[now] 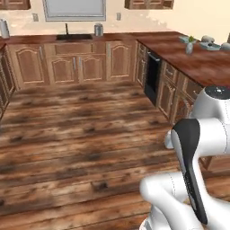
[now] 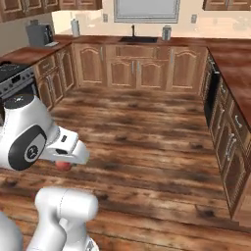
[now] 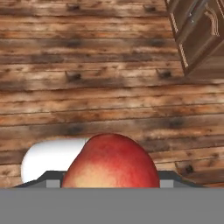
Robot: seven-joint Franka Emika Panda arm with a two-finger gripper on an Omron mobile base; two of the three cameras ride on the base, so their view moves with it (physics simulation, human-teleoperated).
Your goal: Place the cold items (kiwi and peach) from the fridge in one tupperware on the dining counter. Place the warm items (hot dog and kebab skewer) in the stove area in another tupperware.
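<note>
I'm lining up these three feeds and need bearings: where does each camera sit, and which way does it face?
Left base view: behind the arm's left, facing the sink wall and the dining counter; white arm lower right.
Right base view: behind its right, same sink wall, stove at left; arm lower left.
Hand view: on the hand, looking down at floor planks past the peach in the gripper.
Shared: both base views show the sink; right base view also shows the peach.

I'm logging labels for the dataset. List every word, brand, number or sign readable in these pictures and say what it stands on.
None can be read.
The arm's dark grey joint cap bears a small white mark, too blurred to read.
The peach in the tool, the cabinets, the oven and the counter show no lettering.
</note>
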